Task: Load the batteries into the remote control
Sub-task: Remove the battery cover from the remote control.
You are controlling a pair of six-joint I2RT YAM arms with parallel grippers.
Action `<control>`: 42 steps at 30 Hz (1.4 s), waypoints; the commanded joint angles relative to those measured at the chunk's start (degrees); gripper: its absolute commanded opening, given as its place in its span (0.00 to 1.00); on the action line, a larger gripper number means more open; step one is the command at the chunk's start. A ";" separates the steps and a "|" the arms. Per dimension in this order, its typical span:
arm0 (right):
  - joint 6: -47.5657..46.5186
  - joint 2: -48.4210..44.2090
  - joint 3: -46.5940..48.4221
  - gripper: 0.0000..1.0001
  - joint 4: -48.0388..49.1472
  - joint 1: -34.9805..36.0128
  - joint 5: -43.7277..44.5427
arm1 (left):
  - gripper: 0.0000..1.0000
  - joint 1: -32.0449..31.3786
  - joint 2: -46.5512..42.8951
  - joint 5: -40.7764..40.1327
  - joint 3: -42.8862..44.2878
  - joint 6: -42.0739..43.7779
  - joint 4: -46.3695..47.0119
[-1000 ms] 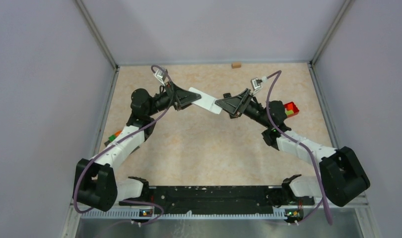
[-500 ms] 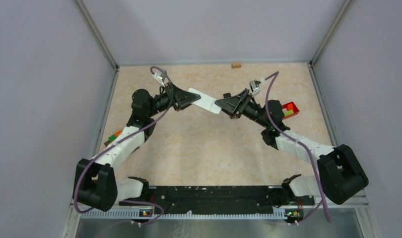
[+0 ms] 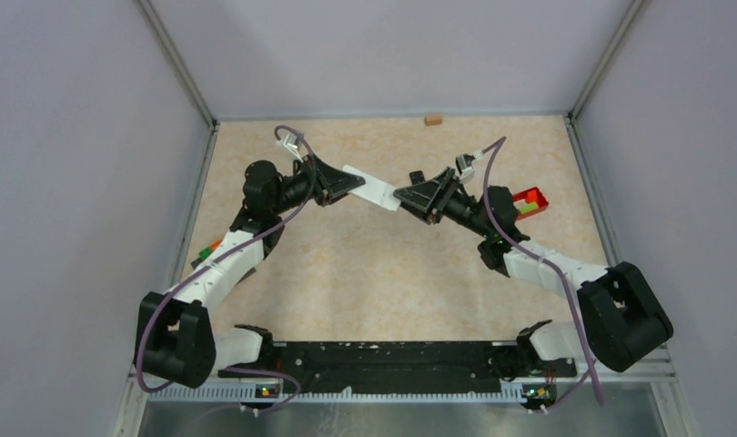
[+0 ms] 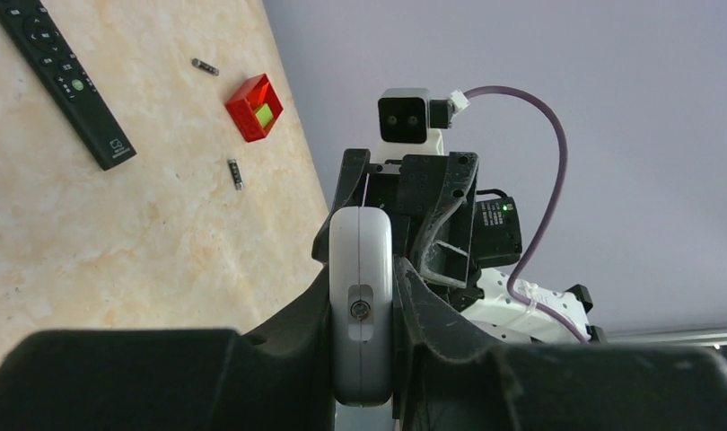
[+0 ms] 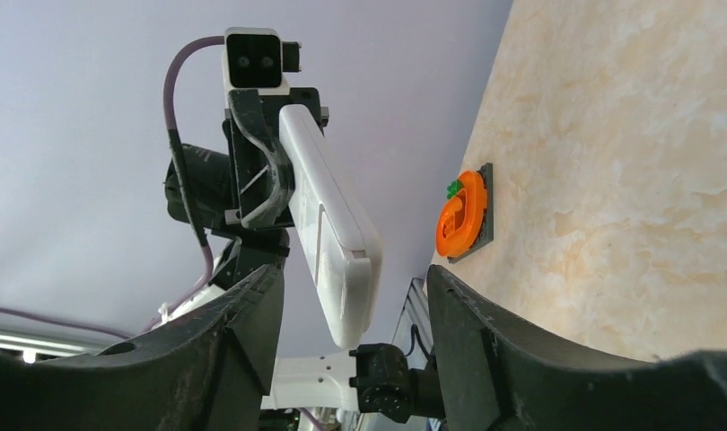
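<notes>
Where left fingers (image 4: 288, 328) clamp, white remote (image 4: 361, 296) is hidden.

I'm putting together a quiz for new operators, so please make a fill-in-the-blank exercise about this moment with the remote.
1. The left end effector is shut on the ____ remote.
2. The right end effector stands ____ around that remote's free end.
3. The tray holding the yellow-green block is ____.
4. In the left wrist view, ____ batteries lie loose on the table near the tray.

Missing words: white; open; red; two.
</notes>
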 commanded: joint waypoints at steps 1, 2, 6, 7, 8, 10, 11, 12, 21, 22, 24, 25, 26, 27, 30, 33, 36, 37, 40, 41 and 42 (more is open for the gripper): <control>-1.03 0.30 1.52 0.62 1.36 -0.06 -0.92 | 0.00 0.24 0.59 -0.83 1.99 2.15 1.55; -1.00 0.78 1.94 0.62 1.34 0.13 -1.21 | 0.00 0.22 0.90 -0.72 1.83 2.03 1.78; -1.07 2.42 2.52 0.60 1.03 0.56 -1.58 | 0.00 0.21 1.44 -0.33 1.46 1.86 2.46; -1.05 2.62 2.52 0.58 0.65 0.58 -1.56 | 0.00 0.21 1.44 -0.31 1.41 1.95 2.43; -1.00 2.69 2.56 0.54 0.45 0.64 -1.44 | 0.00 0.21 1.38 -0.36 1.40 2.16 2.39; -1.11 2.63 2.81 0.45 -0.58 0.66 -1.26 | 0.00 0.23 1.42 -0.40 1.37 2.82 2.12; -1.51 2.54 3.13 0.42 -1.89 0.72 -1.17 | 0.00 0.22 1.36 -0.53 1.39 3.30 1.87; -2.08 2.38 3.52 0.40 -3.44 0.80 -1.06 | 0.00 0.28 1.24 -0.68 1.27 3.90 1.56; -4.15 0.88 7.90 0.25 -19.52 1.24 -0.17 | 0.00 0.21 -1.39 -2.39 0.91 10.25 -2.46; -4.31 0.78 8.27 0.25 -20.55 1.33 -0.09 | 0.00 0.21 -1.77 -2.93 1.00 11.25 -3.48; -4.26 0.58 8.64 0.24 -21.84 1.50 -0.11 | 0.00 0.21 -2.56 -3.70 0.91 12.72 -4.72; -4.05 0.51 8.75 0.24 -22.01 1.61 -0.22 | 0.00 0.21 -2.91 -4.21 0.88 13.37 -5.14; -3.84 0.38 8.76 0.24 -21.96 1.68 -0.24 | 0.00 0.21 -3.17 -4.54 0.73 14.02 -5.36; -3.55 0.25 8.81 0.24 -21.97 1.75 -0.24 | 0.00 0.16 -3.43 -4.85 0.69 14.50 -5.62; -2.74 0.22 8.94 0.25 -21.38 2.03 -0.69 | 0.00 0.06 -3.76 -5.50 0.44 15.51 -6.35; -1.63 0.33 8.94 0.25 -19.82 2.23 -1.27 | 0.00 -0.17 -3.85 -5.82 0.18 16.21 -6.76; -0.64 0.43 9.02 0.23 -18.88 2.23 -1.71 | 0.00 -0.44 -4.02 -6.58 0.23 17.00 -7.55; -0.45 0.42 9.09 0.23 -18.64 2.28 -1.92 | 0.00 -0.48 -4.13 -7.00 0.28 17.41 -8.21; -0.47 0.74 9.41 0.23 -18.70 2.32 -2.50 | 0.00 -0.75 -4.25 -8.42 0.42 18.56 -9.33; -0.32 0.82 9.38 0.23 -18.52 2.32 -2.57 | 0.00 -0.81 -4.18 -8.61 0.38 18.78 -9.46; -0.13 0.99 9.26 0.24 -18.18 2.33 -2.72 | 0.00 -0.88 -4.13 -8.68 0.38 18.84 -9.53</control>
